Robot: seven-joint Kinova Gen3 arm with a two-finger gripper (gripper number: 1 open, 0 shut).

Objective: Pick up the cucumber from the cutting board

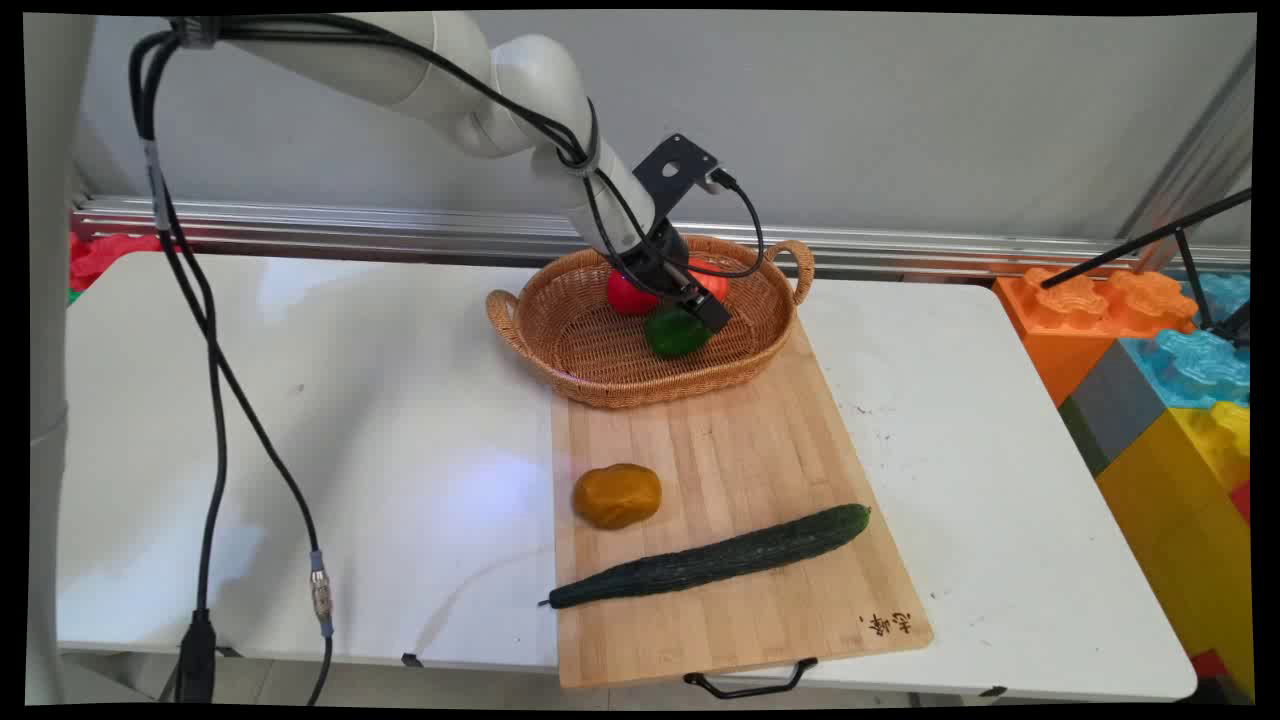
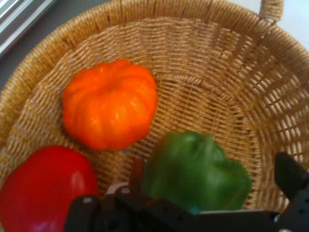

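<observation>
My gripper (image 1: 703, 312) reaches down into a woven basket (image 1: 600, 392) at the far end of a wooden cutting board (image 1: 760, 450). It is open, and a green pepper (image 2: 195, 171) lies between its fingers (image 2: 291, 173) with a gap on the right side. The green pepper (image 1: 673, 336) rests on the basket (image 2: 227, 82) floor. Beside it are an orange pumpkin-shaped fruit (image 2: 110, 104) and a red pepper (image 2: 46, 191). In the main view the red pepper (image 1: 626, 296) and the orange fruit (image 1: 713, 282) are partly hidden behind the hand.
A long dark cucumber (image 1: 710, 558) and a brownish-yellow rounded fruit (image 1: 616, 496) lie on the near half of the board. Large coloured toy blocks (image 1: 1170, 380) stand past the table's right edge. Black cables (image 1: 210, 380) hang at the left.
</observation>
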